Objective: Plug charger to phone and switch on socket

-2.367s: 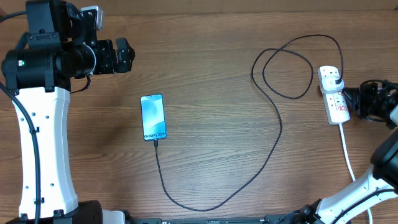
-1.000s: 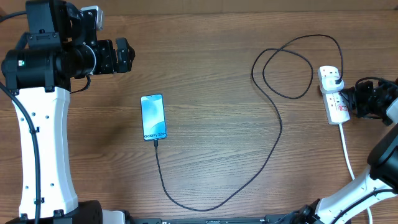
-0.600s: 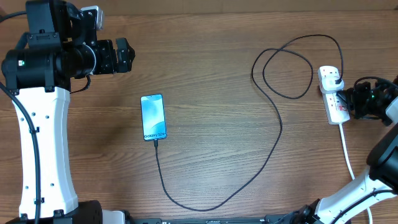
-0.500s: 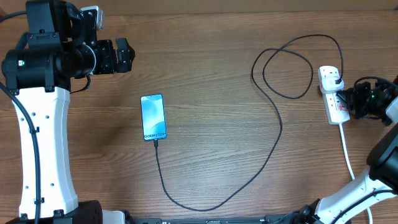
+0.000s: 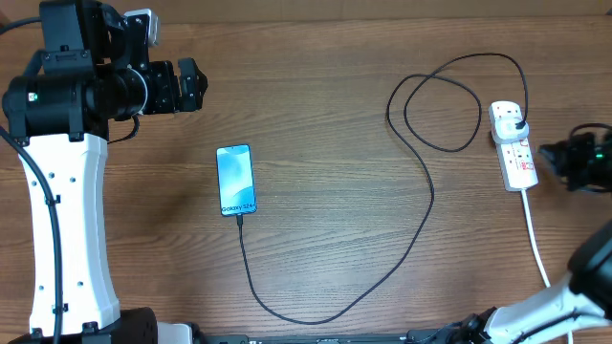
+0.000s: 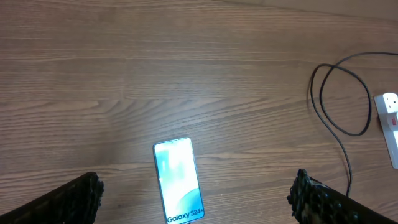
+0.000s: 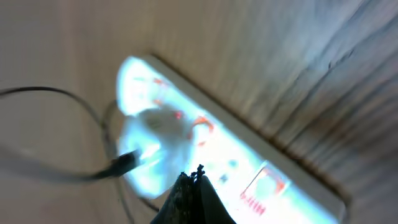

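The power strip (image 5: pixel 519 162) is seen just beside the right gripper (image 5: pixel 547 153), whose fingertips are pressed together, and "Galaxy S24" is displayed on the phone (image 5: pixel 236 180).

Wooden table (image 5: pixel 316 96) carries phone (image 5: pixel 235 180), looped charger (image 5: pixel 431 194) and socket (image 5: pixel 514 153)
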Robot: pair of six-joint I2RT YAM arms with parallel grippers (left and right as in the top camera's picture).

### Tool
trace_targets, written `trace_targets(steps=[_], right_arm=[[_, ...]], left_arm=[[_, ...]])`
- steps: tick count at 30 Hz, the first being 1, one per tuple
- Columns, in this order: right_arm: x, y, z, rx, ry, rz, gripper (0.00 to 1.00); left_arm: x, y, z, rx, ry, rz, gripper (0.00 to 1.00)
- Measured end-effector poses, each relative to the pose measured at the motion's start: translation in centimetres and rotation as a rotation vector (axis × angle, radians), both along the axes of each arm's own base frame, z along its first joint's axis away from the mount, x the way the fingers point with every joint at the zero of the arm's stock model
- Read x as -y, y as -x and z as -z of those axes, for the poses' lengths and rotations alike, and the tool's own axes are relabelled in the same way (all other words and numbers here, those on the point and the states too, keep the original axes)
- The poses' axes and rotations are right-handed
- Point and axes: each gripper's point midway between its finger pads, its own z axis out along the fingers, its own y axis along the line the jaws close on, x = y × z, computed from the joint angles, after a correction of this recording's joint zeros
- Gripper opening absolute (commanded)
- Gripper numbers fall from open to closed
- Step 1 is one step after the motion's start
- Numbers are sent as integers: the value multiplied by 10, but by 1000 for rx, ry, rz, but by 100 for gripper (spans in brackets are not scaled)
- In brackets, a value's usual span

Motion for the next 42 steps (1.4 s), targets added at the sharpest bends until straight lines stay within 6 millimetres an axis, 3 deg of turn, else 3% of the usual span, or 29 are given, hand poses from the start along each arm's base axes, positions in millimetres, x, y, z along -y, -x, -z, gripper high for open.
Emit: trace_targets(steps=[4, 8, 19, 24, 26, 31, 35, 40, 41, 42], right_arm=[[-6, 2, -64, 114, 106, -30, 4], [-32, 4, -118, 209, 188, -91, 4], [-158, 11, -210, 292, 366, -427, 4], [-224, 17, -226, 265, 496, -598, 4], [-250, 23, -219, 230, 552, -665, 4], [-292, 38, -206, 171, 676, -785, 6], [-313, 47, -203, 154, 754, -828, 26], [-314, 49, -203, 139, 794, -813, 53], [-312, 49, -203, 135, 805, -814, 68], [-312, 49, -202, 131, 800, -805, 91]], left_arm=[[0, 0, 0, 0, 0, 0, 100], [0, 0, 0, 0, 0, 0, 100], [0, 0, 0, 0, 0, 0, 100], [0, 0, 0, 0, 0, 0, 100], [0, 0, 0, 0, 0, 0, 100], [0, 0, 0, 0, 0, 0, 100], [0, 0, 0, 0, 0, 0, 100], [0, 0, 0, 0, 0, 0, 99], [0, 0, 0, 0, 0, 0, 100], [0, 0, 0, 0, 0, 0, 100]])
